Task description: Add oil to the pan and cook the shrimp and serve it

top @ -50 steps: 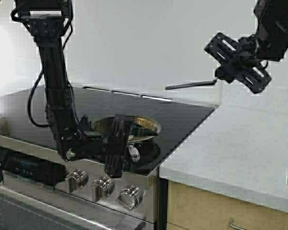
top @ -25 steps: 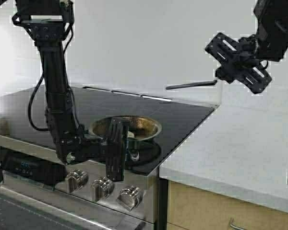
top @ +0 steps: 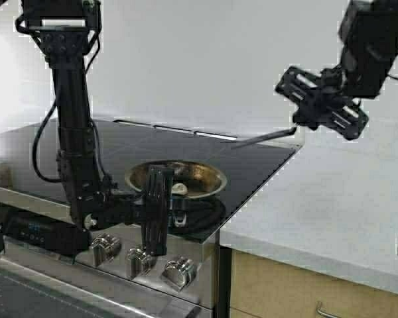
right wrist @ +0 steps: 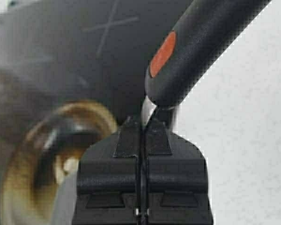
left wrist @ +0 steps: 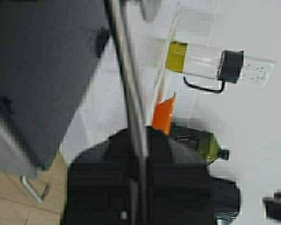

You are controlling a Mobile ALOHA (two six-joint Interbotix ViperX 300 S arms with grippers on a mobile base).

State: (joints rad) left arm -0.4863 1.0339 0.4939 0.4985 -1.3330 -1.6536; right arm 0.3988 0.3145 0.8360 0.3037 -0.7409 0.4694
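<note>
1. One shrimp (top: 179,189), pale and curled, is seen inside the pan (top: 200,173), which rests on the black cooktop (top: 265,159) near its front edge.
2. The pan's handle (top: 183,213) is pinched by the left gripper (top: 164,211), low at the stove front above the knobs (top: 140,261).
3. A black spatula (top: 262,137) is held aloft by the right gripper (top: 304,120), fingers pressed together on its handle end, above the cooktop's far right corner beside the pale counter (top: 331,199).
4. Yellow-green oil (left wrist: 177,56) is shown in a clear carafe (left wrist: 203,61) with black lid in the left wrist view, with a dark green bottle (left wrist: 201,143) nearby.
</note>
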